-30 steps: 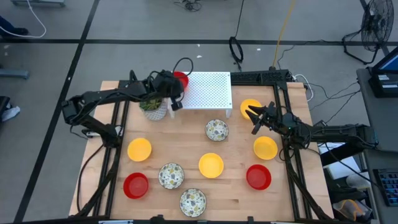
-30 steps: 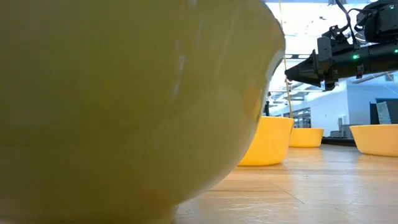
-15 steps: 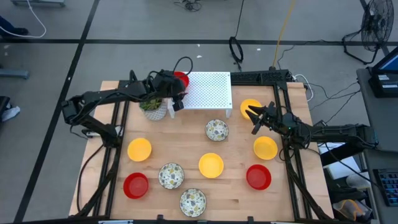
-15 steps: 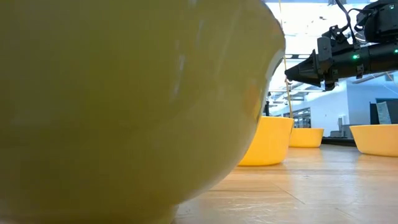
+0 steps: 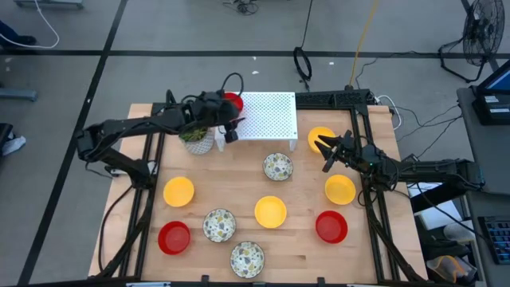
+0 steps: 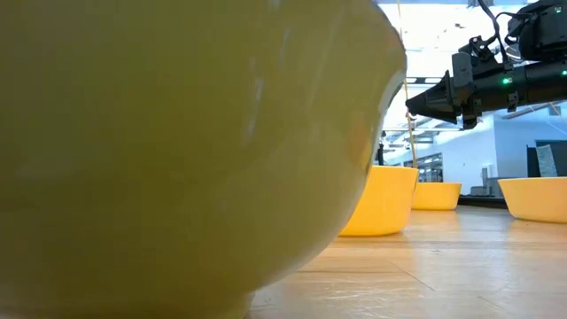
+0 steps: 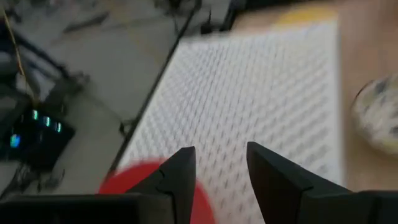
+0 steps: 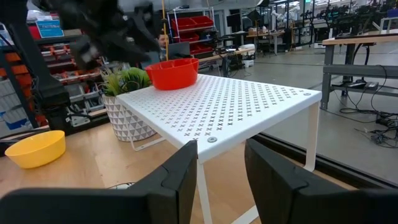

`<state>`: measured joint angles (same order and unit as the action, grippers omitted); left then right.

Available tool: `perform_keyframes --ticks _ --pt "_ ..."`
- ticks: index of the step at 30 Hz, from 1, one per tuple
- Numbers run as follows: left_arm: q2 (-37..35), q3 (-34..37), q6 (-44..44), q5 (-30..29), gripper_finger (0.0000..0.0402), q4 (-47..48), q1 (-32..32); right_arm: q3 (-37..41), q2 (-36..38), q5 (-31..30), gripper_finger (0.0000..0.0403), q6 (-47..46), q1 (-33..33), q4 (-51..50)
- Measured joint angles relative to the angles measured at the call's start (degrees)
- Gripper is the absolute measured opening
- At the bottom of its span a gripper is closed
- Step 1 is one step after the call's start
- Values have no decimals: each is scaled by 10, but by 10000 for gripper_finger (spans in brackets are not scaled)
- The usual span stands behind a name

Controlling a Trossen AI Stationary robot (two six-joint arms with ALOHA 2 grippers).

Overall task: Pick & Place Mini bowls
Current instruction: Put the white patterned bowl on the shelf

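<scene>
A red mini bowl (image 5: 232, 100) stands on its base on the white rack's (image 5: 269, 115) far left corner; it also shows in the right wrist view (image 8: 174, 72). My left gripper (image 7: 221, 167) is open above the rack's left end, the red bowl (image 7: 140, 182) just beside and below it. My right gripper (image 5: 325, 151) is open, hovering by the yellow bowl (image 5: 320, 136) to the right of the rack. Other yellow, red and speckled bowls sit on the table.
A potted plant (image 5: 196, 137) stands left of the rack, under my left arm. On the table sit yellow bowls (image 5: 178, 191) (image 5: 270, 211) (image 5: 340, 189), red bowls (image 5: 174, 237) (image 5: 331, 226) and speckled bowls (image 5: 278, 166) (image 5: 219, 225) (image 5: 247, 258). One speckled bowl (image 6: 177, 142) fills most of the low view.
My left gripper has moved a little toward the table's right, over the rack's left end. The red bowl has stayed on the rack's corner.
</scene>
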<state>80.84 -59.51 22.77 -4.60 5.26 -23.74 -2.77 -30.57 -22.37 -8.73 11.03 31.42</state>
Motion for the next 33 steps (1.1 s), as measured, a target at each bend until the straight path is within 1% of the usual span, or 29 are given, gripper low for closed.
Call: perform_keyframes --ticks 3,5,7,9,11,13,17,20,23,27,28,30,33 --pt "-25 0 -3 18 148 -4 30 0 0 0 123 0 0 0" --pt "-42 0 -22 42 148 -11 53 0 0 0 123 0 0 0" --pt "-54 0 -66 89 148 -8 80 0 0 0 123 0 0 0" --pt "-57 0 -116 155 147 1 111 0 0 0 123 0 0 0" --pt "-56 0 -144 208 147 27 143 0 0 0 123 0 0 0" --pt "-51 0 -159 230 147 62 180 0 0 0 123 0 0 0" --pt "-50 0 -186 231 147 155 252 0 0 0 123 0 0 0" --pt "-50 0 -221 229 147 230 299 0 0 0 123 0 0 0" --pt "-49 0 -275 204 147 287 341 0 0 0 123 0 0 0" --pt "-35 13 -360 147 147 314 383 0 0 0 123 0 0 0" --pt "-35 15 -375 141 147 324 390 0 0 0 123 0 0 0" --pt "-24 15 -395 139 147 316 398 0 0 0 123 0 0 0" --pt "-16 29 -411 136 147 326 409 0 0 0 123 0 0 -4"
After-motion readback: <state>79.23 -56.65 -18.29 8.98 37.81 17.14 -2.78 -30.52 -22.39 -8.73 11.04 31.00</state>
